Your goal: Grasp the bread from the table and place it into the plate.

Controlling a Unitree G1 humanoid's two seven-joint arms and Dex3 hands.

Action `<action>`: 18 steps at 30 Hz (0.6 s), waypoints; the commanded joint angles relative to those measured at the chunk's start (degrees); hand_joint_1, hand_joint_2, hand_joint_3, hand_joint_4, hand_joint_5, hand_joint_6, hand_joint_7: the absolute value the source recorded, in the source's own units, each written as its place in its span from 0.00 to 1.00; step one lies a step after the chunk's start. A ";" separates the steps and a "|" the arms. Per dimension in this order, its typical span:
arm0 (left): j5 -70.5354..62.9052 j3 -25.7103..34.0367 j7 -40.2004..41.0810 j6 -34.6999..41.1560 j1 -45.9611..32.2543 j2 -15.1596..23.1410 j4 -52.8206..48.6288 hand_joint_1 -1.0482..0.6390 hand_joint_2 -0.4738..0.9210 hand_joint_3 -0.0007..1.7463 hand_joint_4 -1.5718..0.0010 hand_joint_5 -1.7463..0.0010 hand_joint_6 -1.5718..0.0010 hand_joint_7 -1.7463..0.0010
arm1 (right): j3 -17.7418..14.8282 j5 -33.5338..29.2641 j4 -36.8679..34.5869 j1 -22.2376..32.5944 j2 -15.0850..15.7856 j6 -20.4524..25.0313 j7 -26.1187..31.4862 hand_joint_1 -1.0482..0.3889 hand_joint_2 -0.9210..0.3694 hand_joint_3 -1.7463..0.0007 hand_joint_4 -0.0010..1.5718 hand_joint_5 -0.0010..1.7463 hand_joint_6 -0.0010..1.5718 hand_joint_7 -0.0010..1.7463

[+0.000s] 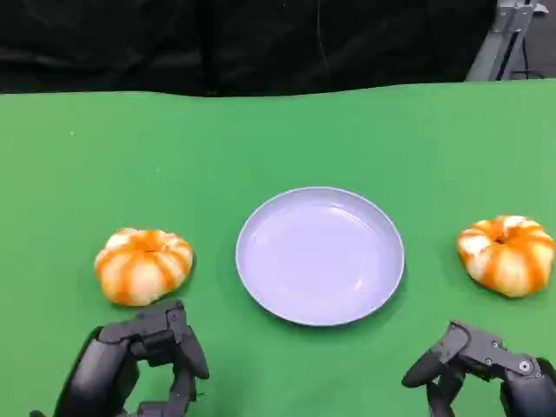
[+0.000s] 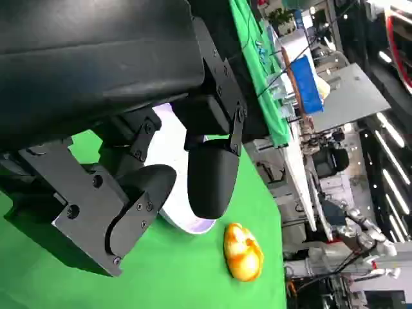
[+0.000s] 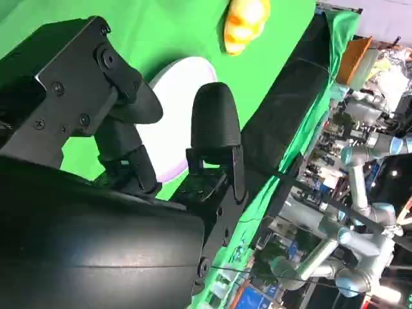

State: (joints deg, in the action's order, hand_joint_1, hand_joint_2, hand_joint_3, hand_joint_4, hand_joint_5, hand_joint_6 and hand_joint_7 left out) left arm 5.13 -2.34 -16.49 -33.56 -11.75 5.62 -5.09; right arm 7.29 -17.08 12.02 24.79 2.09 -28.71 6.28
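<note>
Two bread pieces lie on the green table: the left bread sits toward the table's left edge, and the right bread sits toward its right edge, each well apart from the lavender plate that stands between them at mid-table, nearer the front edge than the back. The plate holds nothing. The left hand is at the front edge, just short of the left bread and not touching it; its fingers are apart and nothing is held. The right hand is likewise at the front edge, near the right bread but clear of it, fingers barely spread and empty. The left wrist view shows the left hand's fingers parted over the plate's rim with the far bread beyond; the right wrist view shows the same for the right hand's fingers. Judgement: the task stands at its opening step, the approach; no grasp has been made. The next move calls for one hand to advance over the nearer bread, open its fingers and lower them around the rounded body, and close gently, since the bread looks soft and may deform or roll.
</note>
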 commanded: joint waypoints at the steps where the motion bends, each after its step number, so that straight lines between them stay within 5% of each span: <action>1: 0.14 0.62 0.14 -1.27 0.32 0.46 -0.62 0.63 0.54 0.88 0.44 0.01 0.46 0.13 | -0.47 0.55 -0.73 -0.16 0.34 -0.30 0.26 0.84 0.49 0.20 0.53 0.97 0.52 0.72; 18: -0.12 0.63 0.30 -1.58 0.37 0.50 -0.85 0.64 0.54 0.87 0.43 0.01 0.46 0.13 | -0.51 0.51 -0.97 -0.26 0.33 -0.55 0.37 0.84 0.49 0.21 0.53 0.97 0.52 0.73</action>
State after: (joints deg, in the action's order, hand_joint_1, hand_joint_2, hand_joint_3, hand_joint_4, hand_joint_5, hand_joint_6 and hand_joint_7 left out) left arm 5.10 -2.34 -16.49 -34.43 -11.55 5.61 -5.33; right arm 7.28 -17.00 11.12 24.42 2.08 -28.75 6.29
